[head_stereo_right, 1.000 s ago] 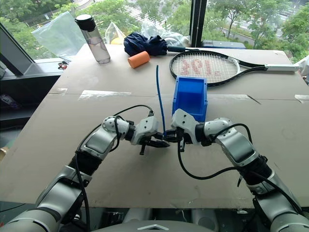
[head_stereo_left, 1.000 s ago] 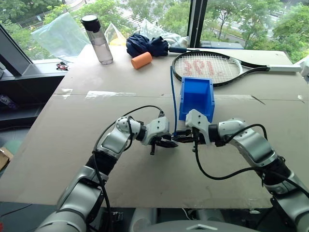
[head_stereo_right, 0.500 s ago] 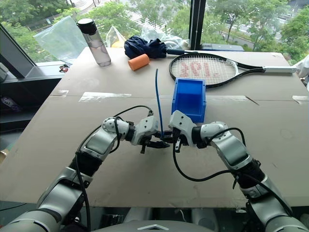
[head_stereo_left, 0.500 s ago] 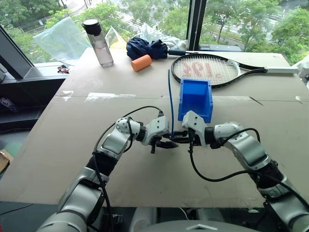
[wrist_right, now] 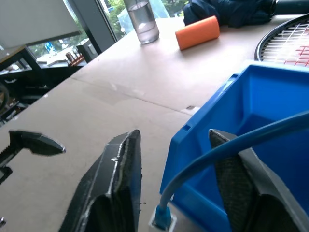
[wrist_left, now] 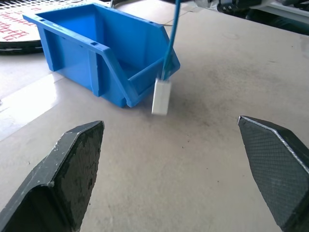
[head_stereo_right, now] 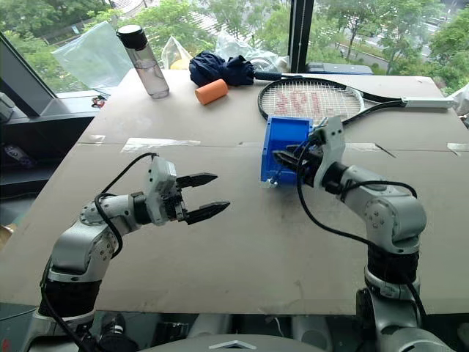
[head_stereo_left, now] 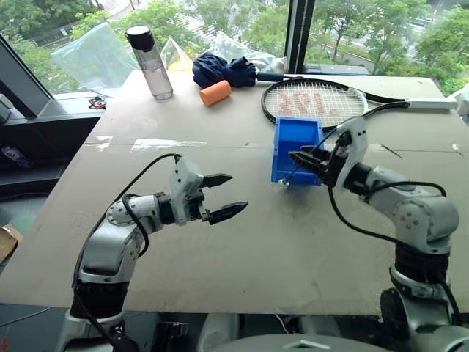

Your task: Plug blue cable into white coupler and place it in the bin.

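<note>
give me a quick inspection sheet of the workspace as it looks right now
surface: tan board table, taped seam across it
job's things: blue cable is plugged into the white coupler; coupler hangs outside the lowered front lip of the bin, cable runs up over the lip; not yet lying inside
clutter: tennis racket, water bottle, orange foam cylinder, dark blue cloth bundle, clear plastic bags at the far edge
grippers: left gripper open, holding nothing, clear of the bin; right gripper at the bin, jaws apart, cable passing between them
cables: black robot leads looping along both arms
surroundings: window with trees behind the table, dark shelf at left
</note>
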Robot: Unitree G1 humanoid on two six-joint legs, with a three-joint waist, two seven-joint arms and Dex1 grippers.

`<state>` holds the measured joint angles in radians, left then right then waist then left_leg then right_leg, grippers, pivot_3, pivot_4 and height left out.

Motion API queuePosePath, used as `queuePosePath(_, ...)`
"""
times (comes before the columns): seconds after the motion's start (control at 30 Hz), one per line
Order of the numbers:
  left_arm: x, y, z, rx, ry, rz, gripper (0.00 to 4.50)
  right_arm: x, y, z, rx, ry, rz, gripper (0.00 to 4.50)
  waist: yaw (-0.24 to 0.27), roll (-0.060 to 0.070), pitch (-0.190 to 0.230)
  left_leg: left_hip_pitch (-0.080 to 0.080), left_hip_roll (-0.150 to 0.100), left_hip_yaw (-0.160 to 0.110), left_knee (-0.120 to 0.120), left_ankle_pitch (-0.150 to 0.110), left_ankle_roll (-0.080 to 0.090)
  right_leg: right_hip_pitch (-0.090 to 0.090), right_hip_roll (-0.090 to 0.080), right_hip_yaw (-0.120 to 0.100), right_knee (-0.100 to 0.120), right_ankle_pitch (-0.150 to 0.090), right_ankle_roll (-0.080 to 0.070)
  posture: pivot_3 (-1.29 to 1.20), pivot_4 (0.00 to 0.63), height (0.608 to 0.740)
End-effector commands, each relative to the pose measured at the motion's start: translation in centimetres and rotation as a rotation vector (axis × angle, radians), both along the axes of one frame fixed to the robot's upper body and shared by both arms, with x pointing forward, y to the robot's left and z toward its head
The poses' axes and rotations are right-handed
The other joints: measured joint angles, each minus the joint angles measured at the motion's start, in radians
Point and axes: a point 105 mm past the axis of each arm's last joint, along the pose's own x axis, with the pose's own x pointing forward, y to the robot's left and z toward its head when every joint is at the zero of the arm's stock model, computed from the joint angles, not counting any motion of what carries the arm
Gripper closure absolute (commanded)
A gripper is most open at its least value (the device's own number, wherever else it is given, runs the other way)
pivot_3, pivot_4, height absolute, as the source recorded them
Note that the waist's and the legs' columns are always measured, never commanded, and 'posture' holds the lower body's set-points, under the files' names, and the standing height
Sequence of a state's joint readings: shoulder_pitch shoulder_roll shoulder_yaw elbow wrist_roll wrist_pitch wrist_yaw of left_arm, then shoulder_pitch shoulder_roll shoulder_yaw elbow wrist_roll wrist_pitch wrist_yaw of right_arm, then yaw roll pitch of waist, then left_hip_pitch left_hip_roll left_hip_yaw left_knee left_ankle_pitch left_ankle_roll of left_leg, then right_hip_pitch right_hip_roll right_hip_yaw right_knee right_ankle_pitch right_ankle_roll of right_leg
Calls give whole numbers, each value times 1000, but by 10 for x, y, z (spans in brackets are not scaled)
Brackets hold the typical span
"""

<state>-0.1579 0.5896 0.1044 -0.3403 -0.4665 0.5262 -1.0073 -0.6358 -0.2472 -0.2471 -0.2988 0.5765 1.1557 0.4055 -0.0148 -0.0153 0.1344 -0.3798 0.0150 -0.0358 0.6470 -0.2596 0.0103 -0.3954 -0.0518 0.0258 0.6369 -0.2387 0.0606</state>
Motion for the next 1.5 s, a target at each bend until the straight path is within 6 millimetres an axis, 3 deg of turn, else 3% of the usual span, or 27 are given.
queuePosePath(0.03, -4, -5, 9, -12, -51, 1, 0, 31, -13, 7, -1, 47, -76, 812, 0, 0, 0, 0, 0, 1, 0, 0, 0, 0, 0, 0, 0, 0, 0, 0, 150, 740)
queuePosePath(0.1, -3, -8, 9, -22, -58, 21, 0, 44, -18, 3, -19, 64, -102, 19, 2, 0, 0, -1, 0, 3, -1, 0, 0, 0, 0, -1, -1, 0, 0, 0, 150, 740)
queuePosePath(0.17, -4, -9, 8, -25, -58, 33, 0, 41, -18, -1, -35, 71, -81, 19, 4, 0, 0, -2, 0, 2, -2, 0, 0, 0, 0, -2, -3, 0, 0, 0, 150, 740)
queuePosePath(0.43, -5, -6, 5, -12, -42, 35, 0, -3, 0, -15, -8, 90, 78, 19, -1, 1, 0, -3, -1, 2, -7, 0, 0, 0, -1, -1, -9, 1, 1, 0, 150, 740)
queuePosePath(0.63, -1, -10, 6, -14, -42, 11, 0, -6, 0, -8, -8, 64, 75, 2771, -1, 1, 1, -2, -1, 3, -6, 0, 0, 0, -1, -1, -9, 1, 0, 0, 150, 740)
queuePosePath(0.73, 0, -9, 4, -11, -42, 14, 0, -9, -2, 6, 2, 31, 82, 4269, -1, 1, 1, -2, -1, 3, -6, 0, 0, 0, -1, -1, -9, 1, 0, 0, 150, 740)
queuePosePath(0.77, 0, -9, 4, -12, -42, 14, 0, -9, -2, 10, 4, 19, 83, 4464, -1, 1, 1, -3, -1, 3, -7, 0, 0, 0, -1, -1, -9, 1, 0, 0, 150, 740)
queuePosePath(1.0, 2, -11, 4, -21, -49, 23, 0, -8, 6, 39, 30, -46, 118, 4464, -1, 1, 1, -2, -1, 3, -7, 0, 0, 0, -1, -1, -9, 1, 0, 0, 150, 740)
queuePosePath(1.13, 3, -9, 4, -25, -53, 31, 0, 5, 7, 68, 43, -105, 115, 4464, -2, 1, 1, -2, -1, 3, -7, 0, 0, 0, -1, -1, -9, 1, 0, 0, 150, 740)
queuePosePath(1.23, 4, -6, 0, -20, -53, 34, 0, 26, 6, 83, 22, -125, 83, 4464, -2, 2, 1, -2, -1, 3, -7, 0, 0, 0, -1, -1, -10, 1, 0, 0, 150, 740)
queuePosePath(1.37, 7, -4, -1, -19, -60, 36, 0, 51, 2, 66, -117, -87, 58, 4464, 0, 1, 1, -2, -1, 4, -7, 0, 0, 0, -1, -1, -10, 1, 0, 0, 150, 740)
queuePosePath(1.4, 7, -4, -1, -19, -61, 34, 0, 55, 3, 58, -152, -73, 75, 4009, -1, 1, 1, -2, -1, 4, -7, 0, 0, 0, -1, -1, -11, 1, 0, 0, 150, 740)
queuePosePath(1.47, 6, -4, -2, -19, -62, 29, 0, 65, 2, 46, -194, -56, 70, 3661, -2, 1, 1, -3, -1, 4, -7, 0, 0, 0, -1, -1, -11, 1, 0, 0, 150, 740)
queuePosePath(1.5, 6, -4, -2, -18, -63, 25, 0, 69, 1, 42, -207, -51, 63, 3119, -2, 1, 2, -3, -1, 4, -7, 0, 0, 0, -1, 0, -11, 1, 0, 0, 150, 740)
